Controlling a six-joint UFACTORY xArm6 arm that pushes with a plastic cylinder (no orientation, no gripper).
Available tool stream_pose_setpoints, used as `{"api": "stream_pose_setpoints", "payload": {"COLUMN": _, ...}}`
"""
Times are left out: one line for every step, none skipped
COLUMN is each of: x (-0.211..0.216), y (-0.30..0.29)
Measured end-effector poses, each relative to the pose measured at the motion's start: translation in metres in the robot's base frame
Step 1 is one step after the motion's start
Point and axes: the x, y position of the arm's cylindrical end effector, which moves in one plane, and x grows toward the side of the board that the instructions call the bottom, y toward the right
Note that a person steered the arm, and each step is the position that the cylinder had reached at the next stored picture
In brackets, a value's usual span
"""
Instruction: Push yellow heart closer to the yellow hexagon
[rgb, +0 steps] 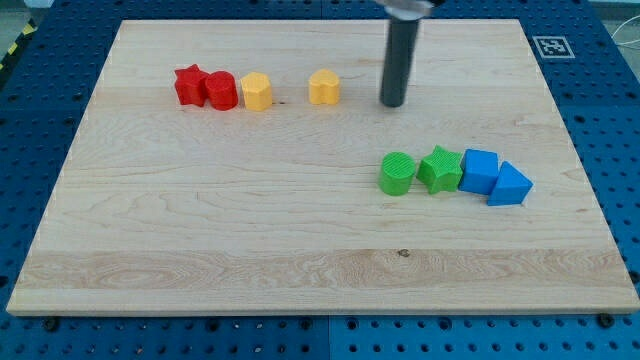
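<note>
Pale wooden board (300, 260), grain running across, on a blue perforated table (40, 70); a fiducial tag (552, 45) sits at the board's top right corner. Our rod ends in my tip (393, 104), touching nothing, no jaws to open or close. Yellow heart (324, 87) lies near, to the tip's left; yellow hexagon (257, 91) further left, beside red cylinder (222, 91) and red star (189, 84). Below the tip: green cylinder (397, 173), green star (439, 168), two blue blocks (480, 170) (510, 186).
</note>
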Motion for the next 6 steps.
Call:
{"api": "stream_pose_setpoints", "payload": {"x": -0.026, "y": 0.004}}
{"api": "stream_pose_setpoints", "payload": {"x": -0.010, "y": 0.003}}
{"api": "stream_pose_setpoints", "payload": {"x": 0.019, "y": -0.015}}
{"api": "stream_pose_setpoints", "payload": {"x": 0.024, "y": -0.046}}
{"api": "stream_pose_setpoints", "payload": {"x": 0.008, "y": -0.051}}
{"api": "stream_pose_setpoints", "payload": {"x": -0.019, "y": -0.055}}
